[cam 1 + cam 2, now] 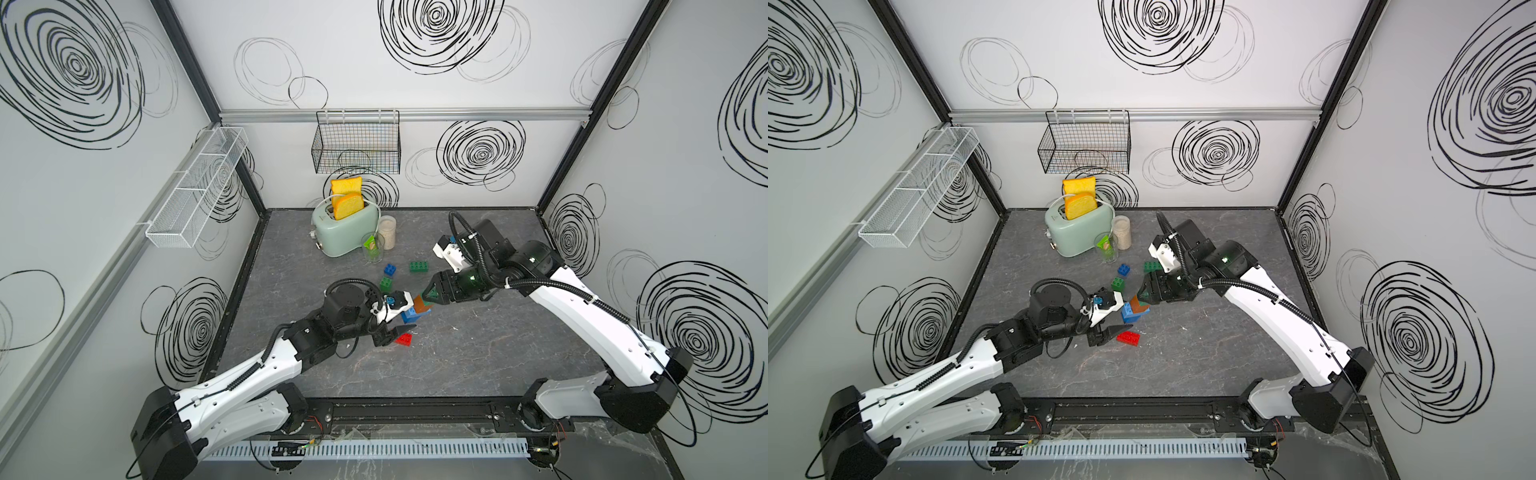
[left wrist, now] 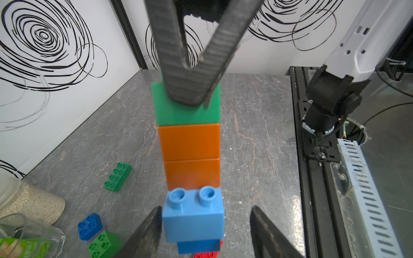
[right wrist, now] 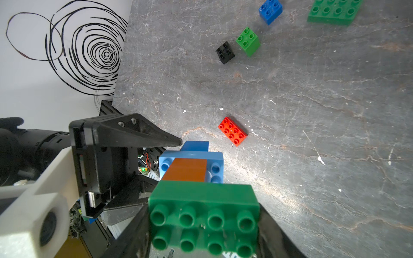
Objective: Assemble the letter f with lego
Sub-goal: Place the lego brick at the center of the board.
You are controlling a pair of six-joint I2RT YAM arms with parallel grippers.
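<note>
In both top views the lego stack [image 1: 415, 309] slants over the table [image 1: 478, 357], between both grippers, beside the red brick [image 1: 404, 339]. I align the wrists so clamping adds no bending load on the joints.

In the left wrist view the left gripper [image 2: 205, 208] stands partly open around the light blue brick [image 2: 193, 221]. One finger [image 2: 147, 230] looks to touch it, and the other stands clear. I centre the jaws before squeezing.

In the right wrist view the right gripper [image 3: 203, 234] is clamped on the green brick [image 3: 203, 201], the stack's top piece. Spare bricks [image 3: 248, 41] lie apart on the table.
</note>
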